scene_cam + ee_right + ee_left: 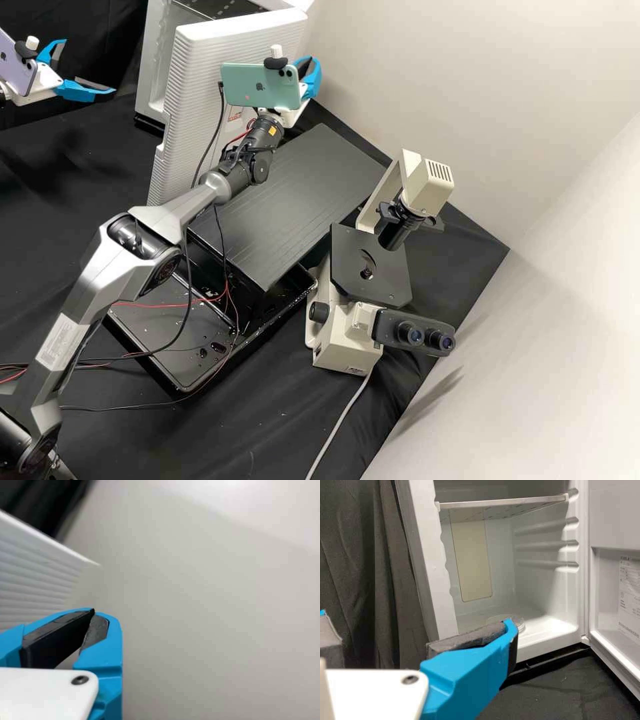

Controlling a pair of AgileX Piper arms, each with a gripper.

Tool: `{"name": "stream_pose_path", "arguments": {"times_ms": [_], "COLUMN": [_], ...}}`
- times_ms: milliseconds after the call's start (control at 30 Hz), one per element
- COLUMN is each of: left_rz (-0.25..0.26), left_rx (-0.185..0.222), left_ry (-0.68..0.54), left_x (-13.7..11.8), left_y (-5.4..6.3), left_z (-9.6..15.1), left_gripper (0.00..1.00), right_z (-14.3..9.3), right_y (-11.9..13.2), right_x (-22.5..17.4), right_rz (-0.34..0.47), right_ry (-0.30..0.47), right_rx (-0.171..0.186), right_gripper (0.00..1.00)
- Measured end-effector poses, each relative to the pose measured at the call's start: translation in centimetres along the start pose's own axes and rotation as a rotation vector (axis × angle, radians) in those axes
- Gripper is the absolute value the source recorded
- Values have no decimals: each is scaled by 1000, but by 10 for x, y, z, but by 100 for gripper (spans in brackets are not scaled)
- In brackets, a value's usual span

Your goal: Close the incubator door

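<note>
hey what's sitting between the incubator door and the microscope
In the high view, a large black panel lies between the door and the microscope.

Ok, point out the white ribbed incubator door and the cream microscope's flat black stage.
Incubator door (pixel 191 100), high view, ribbed outer face.
Black stage (pixel 348 268), high view, top surface beside its round opening.

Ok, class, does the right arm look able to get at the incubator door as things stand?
Probably yes: the right gripper hovers near the ridged outer face of the incubator door, and nothing seems to stand between them.
</note>
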Motion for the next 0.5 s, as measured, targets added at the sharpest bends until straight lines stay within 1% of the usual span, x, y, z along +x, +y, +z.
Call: {"name": "stream_pose_path", "arguments": {"times_ms": [33, 100, 267, 367, 433, 467, 500], "left_rz": [0, 0, 0, 0, 0, 0, 0], "left_rx": [0, 0, 0, 0, 0, 0, 0], "left_ry": [0, 0, 0, 0, 0, 0, 0], "left_x": [0, 0, 0, 0, 0, 0, 0], "left_y": [0, 0, 0, 0, 0, 0, 0], "left_z": [0, 0, 0, 0, 0, 0, 0], "left_gripper": [100, 100, 100, 100, 100, 100, 100], "right_z": [-1, -3, -5, -6, -7, -9, -10], "right_y": [-1, -2, -5, -8, -10, -11, -12], "right_x": [2, 5, 10, 13, 16, 18, 19], "right_rz": [-10, -24, -52, -69, -77, -76, -76], "right_ry": [18, 43, 81, 100, 114, 122, 127], "right_rx": [12, 20, 15, -6, -42, -47, -63], "right_gripper": [0, 0, 0, 0, 0, 0, 0]}}
